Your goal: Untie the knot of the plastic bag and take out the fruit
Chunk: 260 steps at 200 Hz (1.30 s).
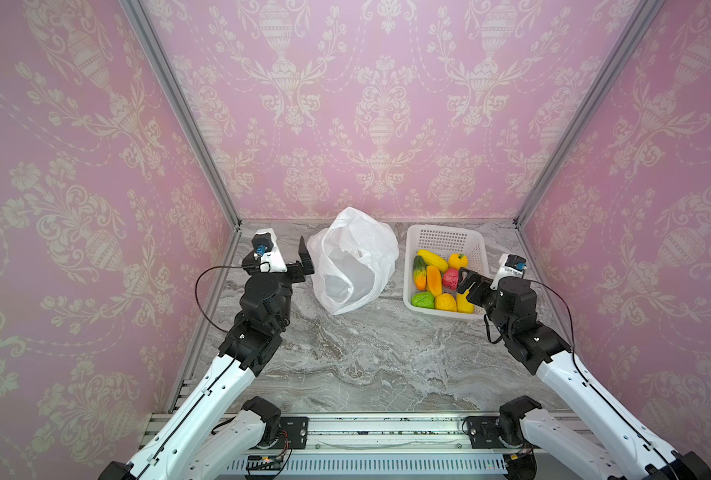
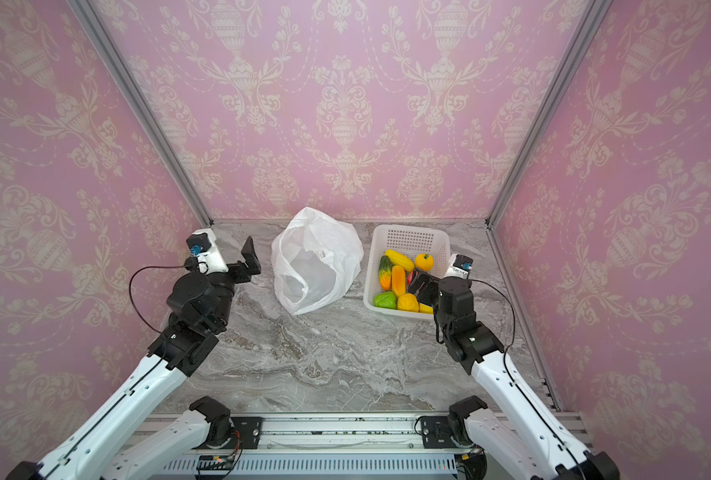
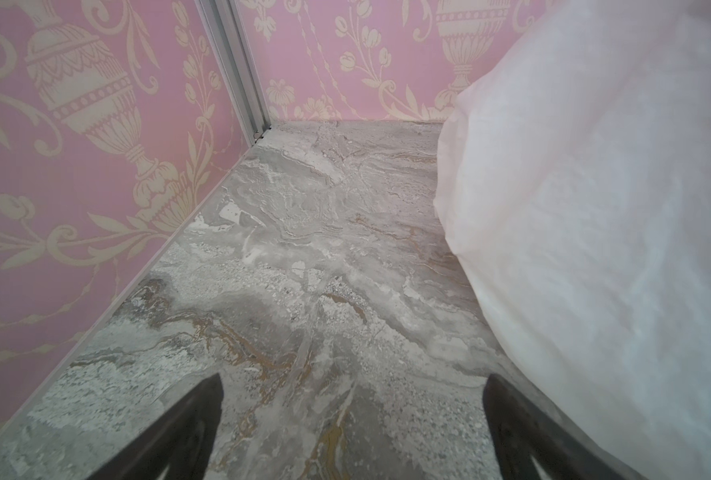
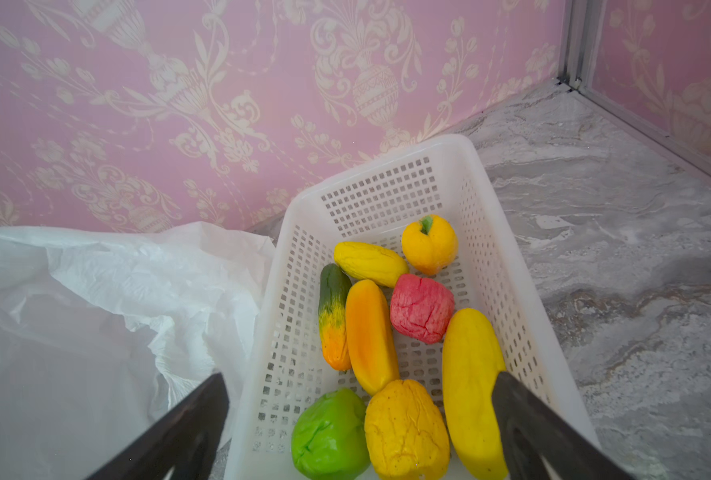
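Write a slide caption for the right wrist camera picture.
Open right end effector over a white basket of toy fruit, crumpled plastic bag alongside.

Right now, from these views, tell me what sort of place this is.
Most likely a staged robot test cell, not a real room: pink wallpapered panels held in aluminium posts, a marble-look tabletop, and a mounting rail carrying two arms at its front edge.
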Motion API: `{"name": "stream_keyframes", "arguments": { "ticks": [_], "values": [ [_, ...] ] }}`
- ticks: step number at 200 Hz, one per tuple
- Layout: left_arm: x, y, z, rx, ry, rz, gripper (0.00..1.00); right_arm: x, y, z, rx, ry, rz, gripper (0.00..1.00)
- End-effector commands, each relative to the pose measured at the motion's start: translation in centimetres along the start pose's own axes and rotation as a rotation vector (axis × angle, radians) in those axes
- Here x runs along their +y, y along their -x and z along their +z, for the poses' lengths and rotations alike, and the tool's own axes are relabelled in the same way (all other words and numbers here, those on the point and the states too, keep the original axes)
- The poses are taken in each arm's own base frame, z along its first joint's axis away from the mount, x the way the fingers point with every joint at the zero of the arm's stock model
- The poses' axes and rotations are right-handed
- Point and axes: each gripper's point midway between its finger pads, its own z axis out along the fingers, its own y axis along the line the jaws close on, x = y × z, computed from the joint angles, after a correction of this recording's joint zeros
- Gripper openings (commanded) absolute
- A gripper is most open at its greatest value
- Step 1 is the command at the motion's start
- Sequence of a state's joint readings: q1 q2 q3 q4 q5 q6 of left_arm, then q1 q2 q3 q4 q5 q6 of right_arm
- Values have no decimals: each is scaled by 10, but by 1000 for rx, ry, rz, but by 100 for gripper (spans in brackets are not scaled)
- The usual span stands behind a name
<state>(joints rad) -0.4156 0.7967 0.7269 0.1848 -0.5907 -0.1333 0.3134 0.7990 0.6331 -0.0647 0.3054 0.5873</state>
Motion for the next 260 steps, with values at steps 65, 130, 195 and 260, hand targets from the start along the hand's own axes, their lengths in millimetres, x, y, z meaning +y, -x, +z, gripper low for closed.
{"name": "stream_keyframes", "arguments": {
  "ticks": [65,130,195,260],
  "values": [
    [125,-159,-23,131,499,139,99,-154,38,7,-49,-588,-6,100],
    [125,-212,16,256,421,258,99,-193,-29,63,-19,-491,-113,100],
    [103,-223,62,255,314,327,99,-148,-55,122,105,-190,-193,100],
    [98,-251,79,315,135,242,99,-91,-84,125,75,42,-438,100]
  ]
}}
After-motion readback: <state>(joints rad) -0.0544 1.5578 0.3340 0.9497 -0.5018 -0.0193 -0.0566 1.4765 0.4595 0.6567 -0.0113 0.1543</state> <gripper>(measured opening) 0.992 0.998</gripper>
